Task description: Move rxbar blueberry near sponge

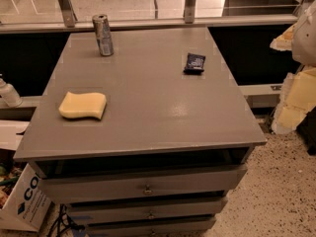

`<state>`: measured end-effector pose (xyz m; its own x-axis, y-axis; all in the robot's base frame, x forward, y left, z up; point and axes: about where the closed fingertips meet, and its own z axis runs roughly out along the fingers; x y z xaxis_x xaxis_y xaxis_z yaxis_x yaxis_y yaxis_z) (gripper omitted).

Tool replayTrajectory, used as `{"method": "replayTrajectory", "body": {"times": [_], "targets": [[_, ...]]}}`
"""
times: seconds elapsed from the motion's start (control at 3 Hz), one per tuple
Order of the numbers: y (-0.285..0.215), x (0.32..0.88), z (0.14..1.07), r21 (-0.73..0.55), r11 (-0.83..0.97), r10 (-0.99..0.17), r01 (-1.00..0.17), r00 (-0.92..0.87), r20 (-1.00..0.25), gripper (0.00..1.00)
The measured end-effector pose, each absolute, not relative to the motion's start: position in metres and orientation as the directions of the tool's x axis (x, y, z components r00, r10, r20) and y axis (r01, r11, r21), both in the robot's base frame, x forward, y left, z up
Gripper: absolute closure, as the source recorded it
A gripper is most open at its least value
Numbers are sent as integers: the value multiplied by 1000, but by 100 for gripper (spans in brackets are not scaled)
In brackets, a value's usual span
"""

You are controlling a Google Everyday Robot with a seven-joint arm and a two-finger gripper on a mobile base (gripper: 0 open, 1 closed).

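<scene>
The rxbar blueberry (pixel 194 62) is a small dark navy wrapper with white print, lying flat at the back right of the grey tabletop (pixel 148 112). The sponge (pixel 83 105) is pale yellow with wavy edges and lies at the front left of the tabletop, far from the bar. My gripper (pixel 297 90) shows only as pale white and yellow shapes at the right edge of the view. It is off the table's right side, well away from both objects, and holds nothing that I can see.
A silver can (pixel 103 34) stands upright at the back left of the tabletop. The table is a drawer cabinet with drawers (pixel 145 184) in front. A cardboard box (pixel 22 201) and a white bottle (pixel 7 93) are at the left. A railing runs behind.
</scene>
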<state>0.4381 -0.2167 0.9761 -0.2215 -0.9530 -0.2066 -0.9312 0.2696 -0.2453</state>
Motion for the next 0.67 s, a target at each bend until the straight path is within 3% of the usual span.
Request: {"method": "replayTrajectory", "body": {"times": [0.67], "targets": [[-214, 442, 977, -265, 266, -953, -927, -211, -217, 0]]}}
